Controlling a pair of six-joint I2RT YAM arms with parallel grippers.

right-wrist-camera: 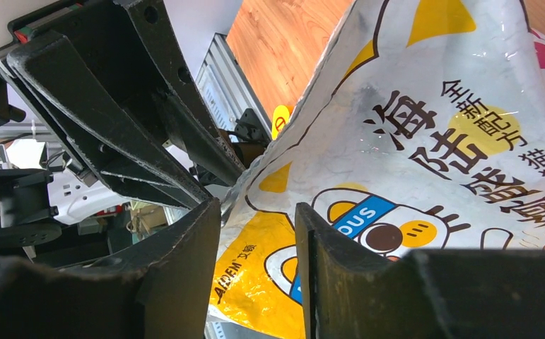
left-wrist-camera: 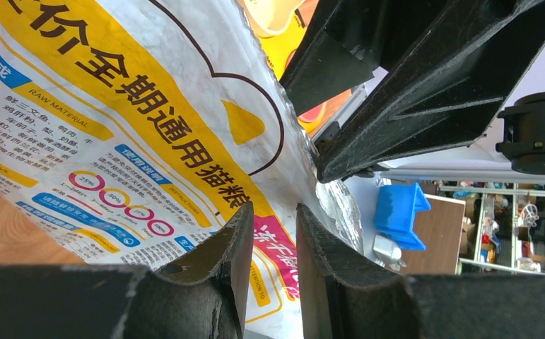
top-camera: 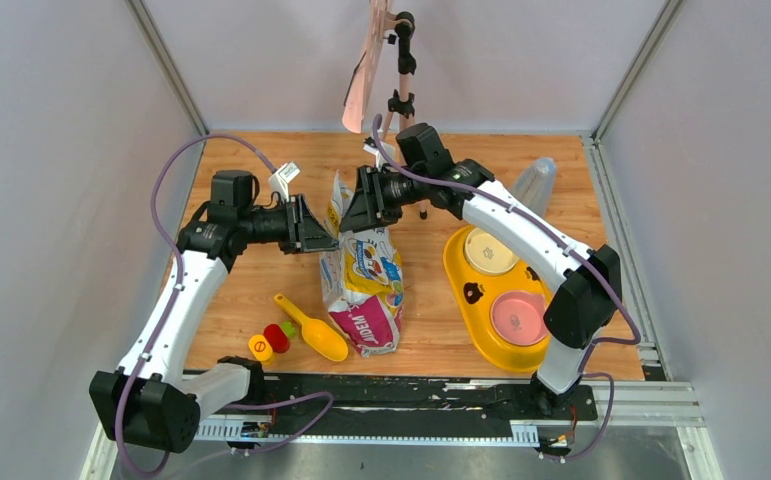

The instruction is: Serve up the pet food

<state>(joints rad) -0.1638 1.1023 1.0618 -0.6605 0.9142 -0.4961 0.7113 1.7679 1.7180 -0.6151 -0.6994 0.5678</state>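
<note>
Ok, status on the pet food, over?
Left gripper, right gripper flank the bag top, fingers narrowly apart, grip unconfirmed. Pet food not visible, none in yellow feeder. Scoop lies beside bag.

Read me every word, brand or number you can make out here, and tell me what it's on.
"价全期通用猫粮": bag, yellow band, left wrist view.
"RAW MATERIAL": same panel.
"25%": same panel.
"AIDEM": bag front, top and right wrist views.
"海陆盛": bag front, cut off at the frame edge.
The rest of the fine print on the bag is too small to read.
</note>
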